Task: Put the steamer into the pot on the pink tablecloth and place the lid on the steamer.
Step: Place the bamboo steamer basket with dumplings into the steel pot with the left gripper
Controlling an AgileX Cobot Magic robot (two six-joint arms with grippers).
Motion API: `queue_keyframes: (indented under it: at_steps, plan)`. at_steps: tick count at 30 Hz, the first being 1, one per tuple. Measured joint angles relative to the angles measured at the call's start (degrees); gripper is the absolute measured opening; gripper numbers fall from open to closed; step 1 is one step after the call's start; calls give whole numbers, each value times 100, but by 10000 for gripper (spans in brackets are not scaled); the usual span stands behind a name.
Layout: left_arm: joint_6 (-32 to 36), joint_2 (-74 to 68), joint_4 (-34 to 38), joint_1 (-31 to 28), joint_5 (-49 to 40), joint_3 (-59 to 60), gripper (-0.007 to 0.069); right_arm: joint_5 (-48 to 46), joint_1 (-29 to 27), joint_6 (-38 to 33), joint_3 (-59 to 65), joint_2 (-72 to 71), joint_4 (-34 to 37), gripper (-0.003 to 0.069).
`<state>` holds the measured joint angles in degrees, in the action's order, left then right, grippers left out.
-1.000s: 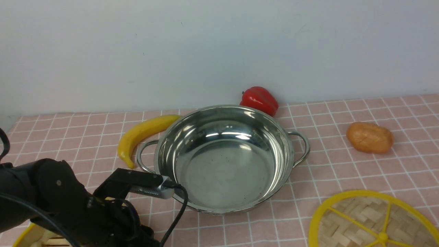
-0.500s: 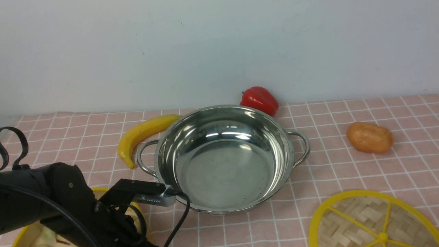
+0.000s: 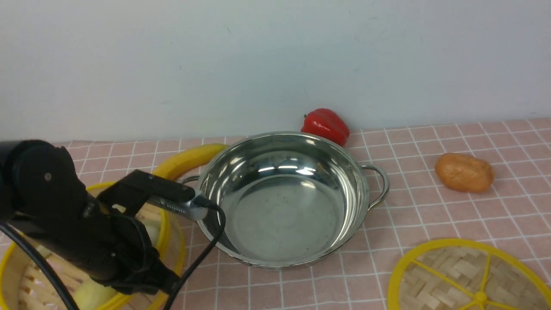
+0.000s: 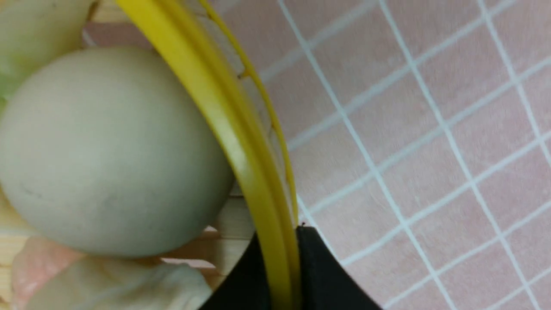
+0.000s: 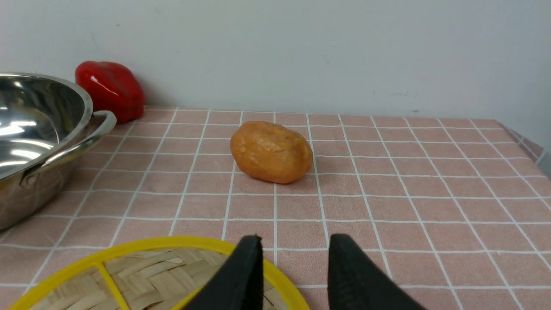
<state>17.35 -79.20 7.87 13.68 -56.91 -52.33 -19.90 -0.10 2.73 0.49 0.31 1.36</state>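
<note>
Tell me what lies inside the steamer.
A pale bun and a dumpling lie in the steamer on its slats; the left arm covers the rest of its inside.

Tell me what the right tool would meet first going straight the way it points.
Probably the orange potato-like lump, lying ahead of the right tool across bare pink tablecloth; height is unclear, so it might pass above.

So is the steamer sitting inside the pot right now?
No, the pot is empty, and the steamer is off to its left, outside the rim.
</note>
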Motion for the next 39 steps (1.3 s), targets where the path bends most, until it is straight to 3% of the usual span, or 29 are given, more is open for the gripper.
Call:
queue_keyframes:
  at_steps: [6, 11, 18, 26, 39]
  plan:
    - [-7, 2, -294, 0, -360, -748, 28, 0, 0, 0, 0, 0, 0, 240]
    - [600, -145, -37, 19, -541, -1338, 28, 0, 0, 0, 0, 0, 0, 240]
    - [1645, -1150, 208, 923, -577, -2306, 28, 0, 0, 0, 0, 0, 0, 240]
    - [1757, -2352, -197, 1875, -508, -3428, 28, 0, 0, 0, 0, 0, 0, 240]
    - [1776, -3284, -257, 2064, -243, -3593, 28, 0, 0, 0, 0, 0, 0, 240]
